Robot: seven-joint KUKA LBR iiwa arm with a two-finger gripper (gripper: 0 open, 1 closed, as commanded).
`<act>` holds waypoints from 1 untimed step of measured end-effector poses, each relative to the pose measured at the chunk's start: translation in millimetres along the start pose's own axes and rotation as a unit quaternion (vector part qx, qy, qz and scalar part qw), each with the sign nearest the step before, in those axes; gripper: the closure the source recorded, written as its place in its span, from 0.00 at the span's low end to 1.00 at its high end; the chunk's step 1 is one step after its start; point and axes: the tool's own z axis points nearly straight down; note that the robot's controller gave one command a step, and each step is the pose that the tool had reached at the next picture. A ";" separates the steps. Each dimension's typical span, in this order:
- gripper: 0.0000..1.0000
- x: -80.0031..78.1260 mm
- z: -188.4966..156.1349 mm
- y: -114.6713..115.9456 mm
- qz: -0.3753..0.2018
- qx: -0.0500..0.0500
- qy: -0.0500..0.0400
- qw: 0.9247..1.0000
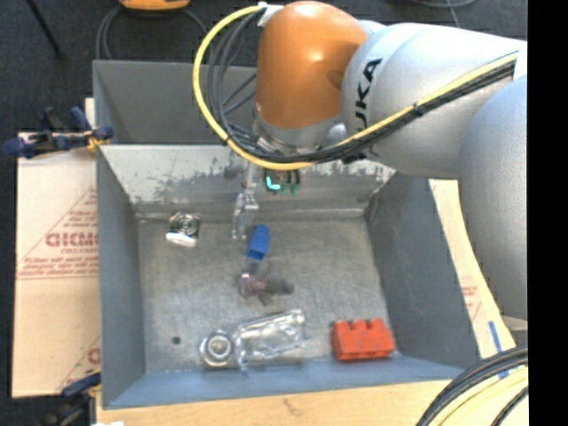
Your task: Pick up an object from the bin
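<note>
The arm (426, 87) reaches from the right over the bin (120, 264), its wrist above the far middle of the floor. The jaws hang just below it, low in the bin, and I cannot tell whether they are released or clenched.

A clear plastic piece (271, 334) lies by the near wall, with a red brick (362, 340) to its right and a round metal cap (215, 348) touching its left end. A silver piece (183, 229) sits far left.

The likely target is the blue block (257, 242), just beside the jaws, mid-floor toward the far wall. A small dark piece (257, 284) lies just nearer.

To grasp well, centre the jaws on the block, straddle its narrow sides, go down to the floor, then close and lift straight, clear of the dark piece.
</note>
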 end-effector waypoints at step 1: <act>0.00 1.9 22.3 34.1 -0.106 0.000 0.001 0.994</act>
